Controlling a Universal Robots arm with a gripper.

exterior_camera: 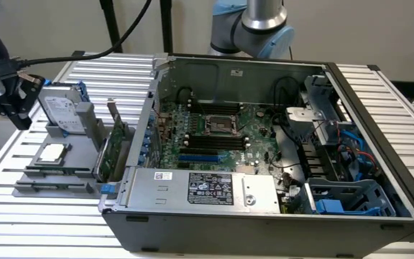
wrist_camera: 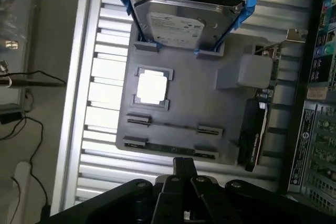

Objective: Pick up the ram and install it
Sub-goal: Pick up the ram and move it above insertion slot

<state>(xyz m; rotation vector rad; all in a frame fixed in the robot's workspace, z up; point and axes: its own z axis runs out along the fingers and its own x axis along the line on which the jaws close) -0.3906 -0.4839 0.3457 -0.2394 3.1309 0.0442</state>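
The ram [wrist_camera: 167, 149] is a thin dark-green stick standing on edge between two clips of the grey holder tray [wrist_camera: 194, 103]. In the exterior view the ram [exterior_camera: 52, 186] sits in the tray's front row. My gripper [wrist_camera: 184, 165] hovers above that edge of the tray, apart from the stick, with its fingertips together and nothing between them. The exterior view has the gripper [exterior_camera: 16, 102] high at its left, above the tray. The motherboard's black memory slots [exterior_camera: 214, 143] lie inside the open computer case [exterior_camera: 264, 216].
The tray also holds a hard drive [wrist_camera: 178, 22] in a blue bracket, a silver processor chip [wrist_camera: 152, 87], a green expansion card [exterior_camera: 114, 148] and a second clip row [wrist_camera: 173, 125]. Cables hang at the exterior view's left. The tray stands on a slatted metal table [exterior_camera: 63, 232].
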